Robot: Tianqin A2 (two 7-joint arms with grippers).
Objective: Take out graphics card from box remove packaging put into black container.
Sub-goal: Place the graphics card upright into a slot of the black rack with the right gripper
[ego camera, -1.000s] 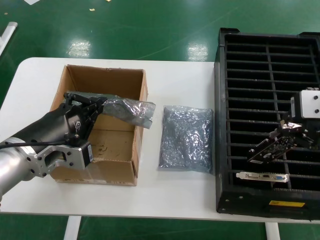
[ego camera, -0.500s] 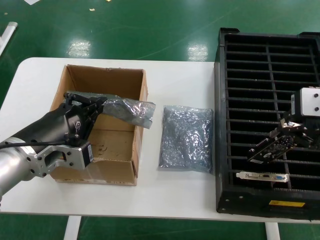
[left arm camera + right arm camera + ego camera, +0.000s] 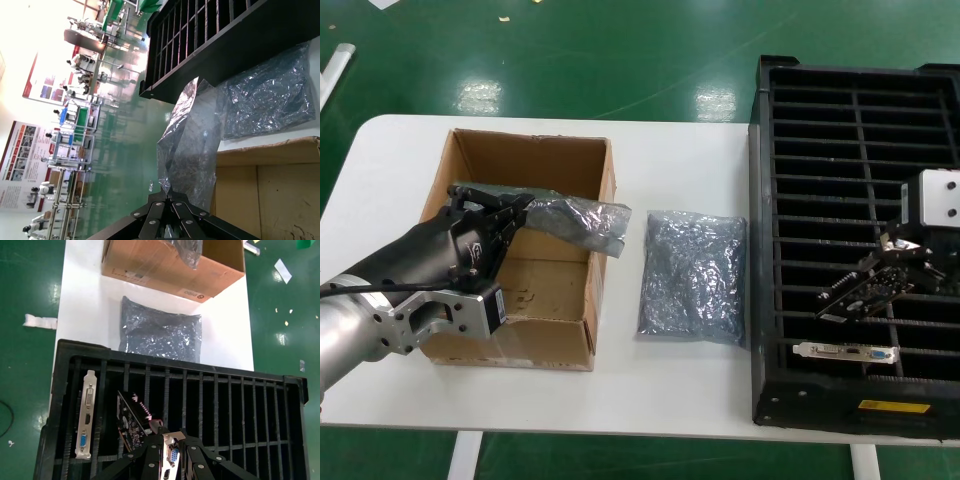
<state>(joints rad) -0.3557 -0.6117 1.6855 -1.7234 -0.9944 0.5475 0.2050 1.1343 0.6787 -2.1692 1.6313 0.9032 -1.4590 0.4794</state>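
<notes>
Over black container point(image 3: 765, 330) at right, right gripper point(image 3: 910, 262) clamps bare graphics card point(image 3: 865, 292), tilted, not yet slotted; another card point(image 3: 845, 352) seated nearer. Left gripper point(image 3: 510, 215) pinches emptied packaging point(image 3: 575, 222) above box point(image 3: 535, 345). Spare bag point(image 3: 692, 278) lies between. Remaining: seat card, drop packaging.

You see a brown box point(image 3: 525, 240) on a white table point(image 3: 670, 380), shiny grey-silver bags point(image 3: 693, 277), a black slotted crate point(image 3: 850, 180) with a yellow label point(image 3: 893, 407), a dark card point(image 3: 865, 293), and what looks like a silver bracket point(image 3: 845, 351) with blue and white ports
</notes>
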